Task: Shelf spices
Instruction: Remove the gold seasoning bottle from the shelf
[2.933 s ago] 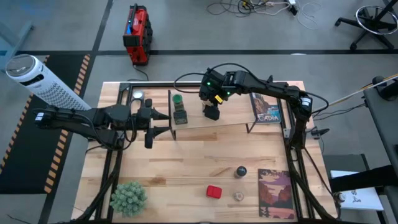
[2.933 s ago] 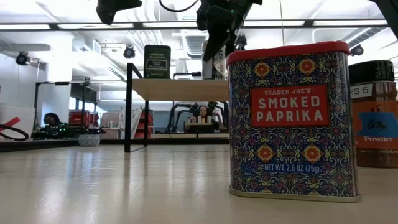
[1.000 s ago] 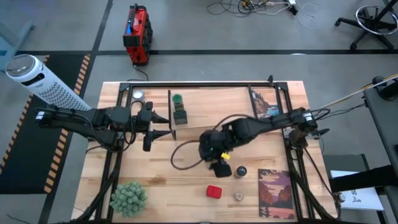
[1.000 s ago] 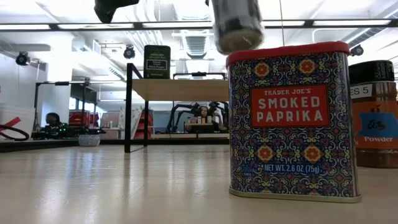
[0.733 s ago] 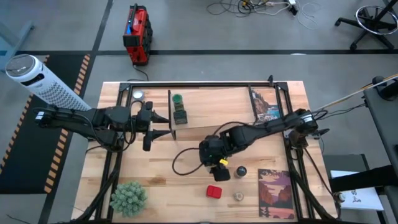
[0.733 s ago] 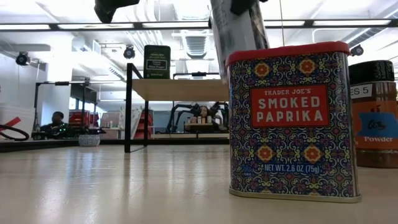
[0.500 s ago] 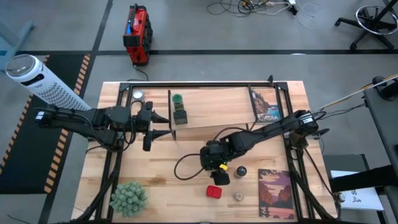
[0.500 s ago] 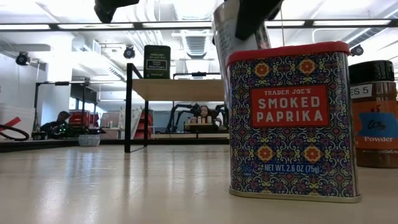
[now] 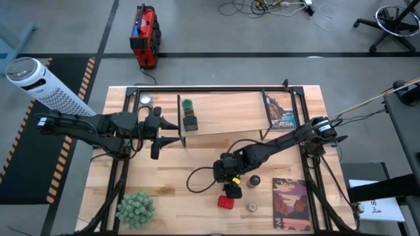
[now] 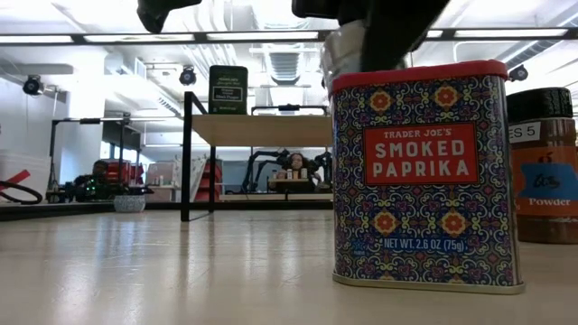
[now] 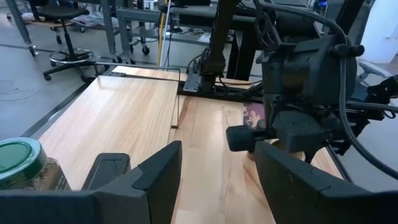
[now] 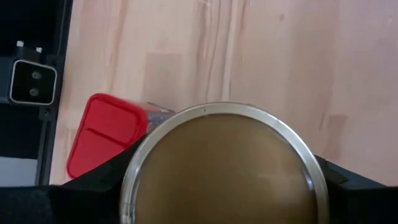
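Note:
My right gripper point(image 9: 231, 183) is shut on the tan cylinder point(image 12: 224, 168), just on the far side of the red square tin point(image 9: 225, 202) on the table's near middle. In the low view the cylinder point(image 10: 348, 50) shows behind the red tin point(image 10: 420, 171). The dark-lidded brown jar point(image 9: 254, 179) and the small pale jar point(image 9: 251, 207) stand on the table close by. The green-lidded jar point(image 9: 188, 105) and the dark square tin point(image 9: 190, 122) stand on the shelf point(image 9: 230, 111). My left gripper point(image 9: 178, 131) is open and waits at the shelf's left end. My right gripper pinches the tan cylinder between its two fingers point(image 12: 87, 193), one on each side of its round wall point(image 12: 134, 180). It comes from above, pointing down, and the cylinder's metal-rimmed end faces the wrist camera. The red tin hides its lower end, so I cannot tell whether it stands on the table.
One flat book point(image 9: 291, 203) lies at the table's near right corner and another point(image 9: 282, 113) on the table just right of the shelf. The fuzzy green plant ball point(image 9: 136, 208) sits near the left near corner. A loose cable point(image 9: 197, 180) loops beside the right gripper.
My right gripper has carried the tan cylinder toward the table's near edge and down, closing on the red tin. In the low view the cylinder has sunk from above the tin to behind it.

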### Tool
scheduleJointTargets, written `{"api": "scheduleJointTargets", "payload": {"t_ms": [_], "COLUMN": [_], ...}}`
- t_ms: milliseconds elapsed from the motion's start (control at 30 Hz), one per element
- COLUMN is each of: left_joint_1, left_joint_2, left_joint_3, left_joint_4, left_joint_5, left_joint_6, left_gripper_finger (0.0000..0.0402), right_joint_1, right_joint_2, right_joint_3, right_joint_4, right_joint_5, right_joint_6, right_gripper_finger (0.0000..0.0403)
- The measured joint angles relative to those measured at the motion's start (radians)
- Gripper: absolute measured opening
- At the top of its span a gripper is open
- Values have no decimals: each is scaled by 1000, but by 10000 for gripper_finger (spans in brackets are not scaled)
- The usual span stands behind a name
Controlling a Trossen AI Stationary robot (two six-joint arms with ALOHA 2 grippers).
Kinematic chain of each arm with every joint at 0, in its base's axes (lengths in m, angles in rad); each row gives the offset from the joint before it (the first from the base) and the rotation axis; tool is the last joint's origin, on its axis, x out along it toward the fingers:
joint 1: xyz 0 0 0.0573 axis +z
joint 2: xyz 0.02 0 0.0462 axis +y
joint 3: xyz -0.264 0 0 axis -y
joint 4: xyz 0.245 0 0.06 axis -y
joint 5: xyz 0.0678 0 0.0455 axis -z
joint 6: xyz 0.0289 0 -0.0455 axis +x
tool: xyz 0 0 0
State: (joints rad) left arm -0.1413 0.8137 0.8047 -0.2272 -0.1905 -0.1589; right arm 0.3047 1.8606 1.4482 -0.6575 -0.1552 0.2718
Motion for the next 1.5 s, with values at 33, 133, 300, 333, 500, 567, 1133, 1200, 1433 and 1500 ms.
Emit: {"api": "scheduleJointTargets", "payload": {"t_ms": [33, 133, 300, 333, 500, 567, 1133, 1200, 1433, 1500], "left_joint_1": [0, 0, 0, 0, 0, 0, 0, 0, 0, 0], "left_joint_2": [0, 0, 0, 0, 0, 0, 0, 0, 0, 0], "left_joint_3": [0, 0, 0, 0, 0, 0, 0, 0, 0, 0], "left_joint_4": [0, 0, 2, 2, 2, 2, 3, 3, 3, 3], "left_joint_5": [0, 0, 0, 0, 0, 0, 0, 0, 0, 0], "left_joint_6": [0, 0, 3, 3, 3, 3, 9, 9, 8, 8], "left_gripper_finger": [192, 192, 192, 192, 192, 192, 192, 192, 192, 192], "right_joint_1": [3, 11, 12, 13, 25, 29, 36, 36, 36, 36], "right_joint_2": [0, 0, -1, -1, -1, -1, -1, -1, -1, -1], "right_joint_3": [-6, -17, -52, -62, -94, -103, -114, -110, -96, -96], "right_joint_4": [5, 31, 64, 81, 117, 132, 131, 131, 132, 131], "right_joint_5": [1, 17, 33, 33, 28, 31, 153, 152, 156, 156], "right_joint_6": [3, 15, 35, 45, 69, 76, 147, 158, 210, 229], "right_gripper_finger": [261, 261, 266, 267, 260, 260, 280, 275, 281, 284]}}
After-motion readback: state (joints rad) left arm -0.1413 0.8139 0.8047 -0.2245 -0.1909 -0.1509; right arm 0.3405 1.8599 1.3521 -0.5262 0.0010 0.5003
